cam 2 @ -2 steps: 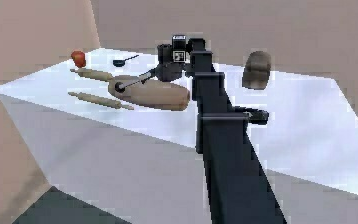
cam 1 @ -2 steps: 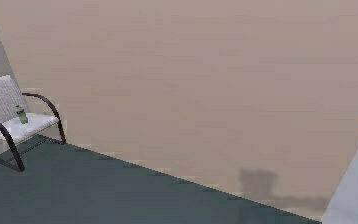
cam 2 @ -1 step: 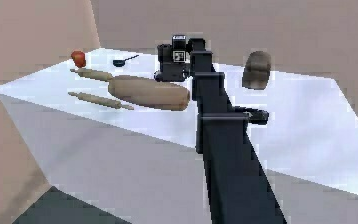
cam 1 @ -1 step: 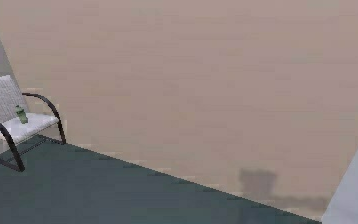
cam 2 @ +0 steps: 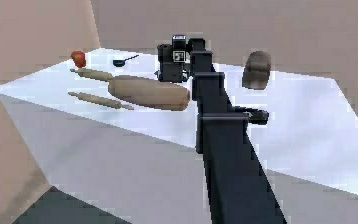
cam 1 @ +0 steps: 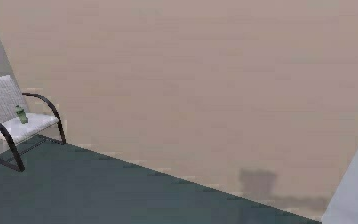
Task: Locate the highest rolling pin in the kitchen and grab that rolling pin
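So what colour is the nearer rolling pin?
Pale tan, like wood. The rolling pin shows best in the arm side view.

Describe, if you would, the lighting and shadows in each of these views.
Forward view: soft, even light, with one faint grey shadow low on the beige wall. Arm side view: the white table is evenly lit, without harsh glare; the dark arm stands out against it.
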